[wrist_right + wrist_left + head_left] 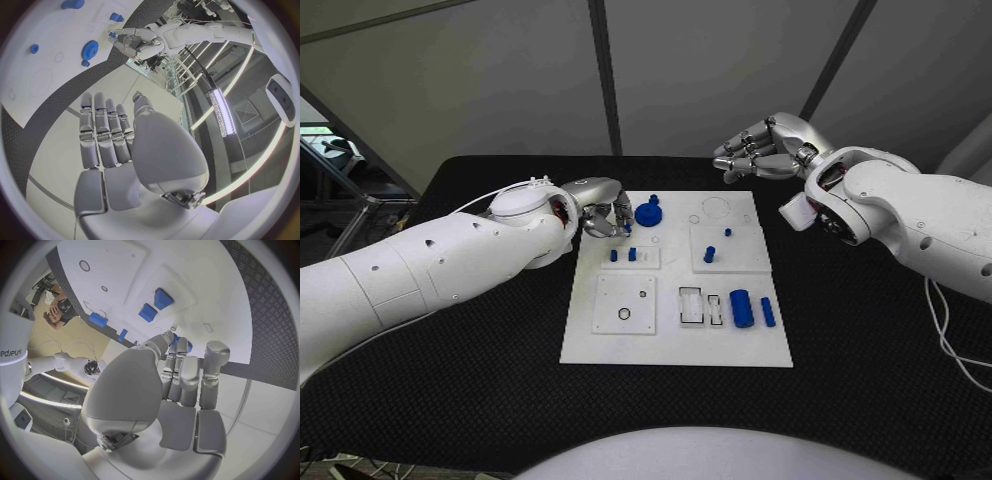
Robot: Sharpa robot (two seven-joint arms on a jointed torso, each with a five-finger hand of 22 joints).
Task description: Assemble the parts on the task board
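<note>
Left robot hand (603, 215) sits at the task board (678, 345)'s 10 o'clock corner, fingers curled beside the blue gear (648, 215); can't tell if it's gripping. Right robot hand (764, 147) hovers off at 1 o'clock, holding nothing. Looks like peg-placing next, needs careful lining up.

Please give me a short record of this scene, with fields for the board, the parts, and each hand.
board: white task board in the middle of the black table
parts: blue gear at the board's far edge; small blue pegs; two blue blocks near the right edge
left hand: over the board's far left corner, beside the gear; grasp unclear
right hand: raised beyond the board, holding nothing
</note>
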